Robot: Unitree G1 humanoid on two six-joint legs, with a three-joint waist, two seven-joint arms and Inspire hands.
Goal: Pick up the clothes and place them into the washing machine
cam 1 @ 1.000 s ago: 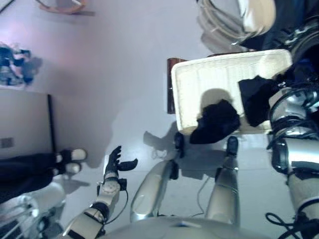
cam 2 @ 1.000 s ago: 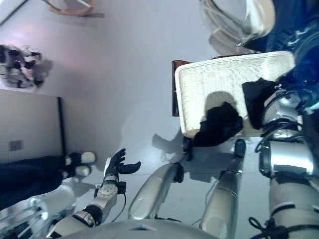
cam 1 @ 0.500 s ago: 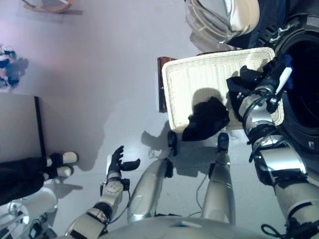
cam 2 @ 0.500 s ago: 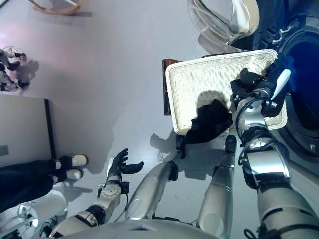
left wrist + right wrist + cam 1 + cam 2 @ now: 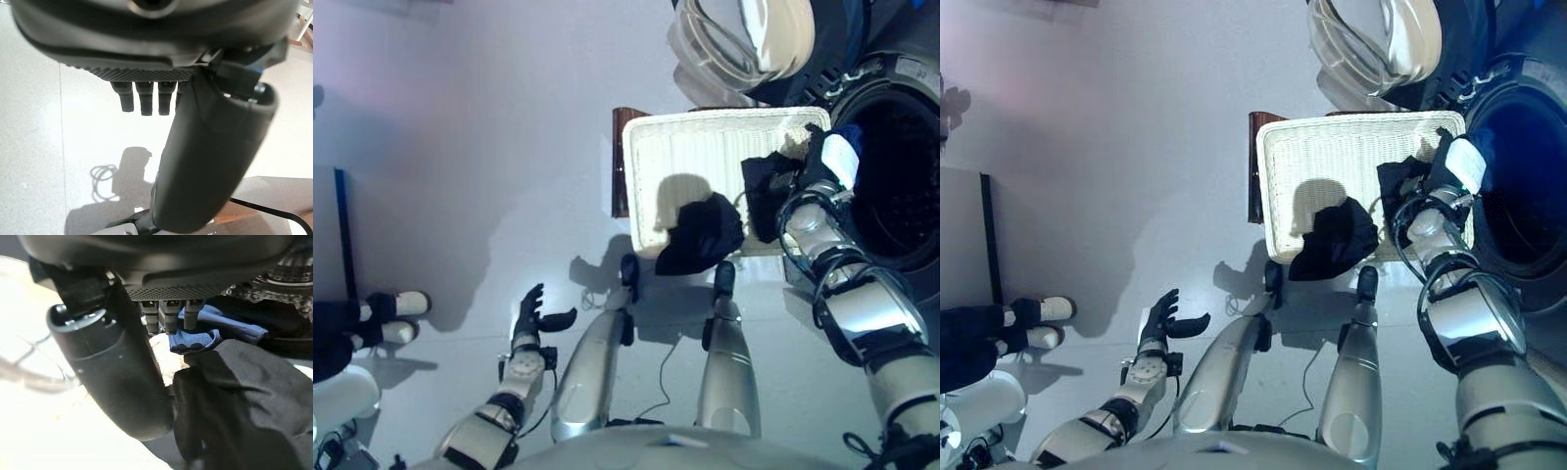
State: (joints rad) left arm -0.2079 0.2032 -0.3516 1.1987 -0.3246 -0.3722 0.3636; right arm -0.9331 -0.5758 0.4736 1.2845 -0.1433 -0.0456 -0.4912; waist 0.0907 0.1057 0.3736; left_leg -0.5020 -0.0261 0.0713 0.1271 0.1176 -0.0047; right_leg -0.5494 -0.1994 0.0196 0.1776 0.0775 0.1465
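A white wicker basket (image 5: 680, 162) stands beside the washing machine's dark drum opening (image 5: 896, 181). One black cloth (image 5: 700, 235) hangs over the basket's near rim. A second black cloth (image 5: 766, 191) lies at the basket's right end, reaching up to my right hand (image 5: 824, 162). That hand is at the basket's rim by the drum mouth. In the right wrist view its fingers (image 5: 168, 313) are straight, the black cloth (image 5: 234, 396) lies against the thumb, and a blue cloth (image 5: 195, 339) lies just past the fingertips. My left hand (image 5: 530, 318) is open, low over the floor at the left.
The machine's round glass door (image 5: 744, 39) stands open behind the basket. The dark brown box (image 5: 618, 162) shows at the basket's left end. A person's white shoes (image 5: 396, 305) and dark trouser legs are at the far left on the pale floor.
The camera has shifted, bringing the drum into view. My right hand has moved back from beyond the basket's right end to the rim by the drum mouth. The left hand has stayed put.
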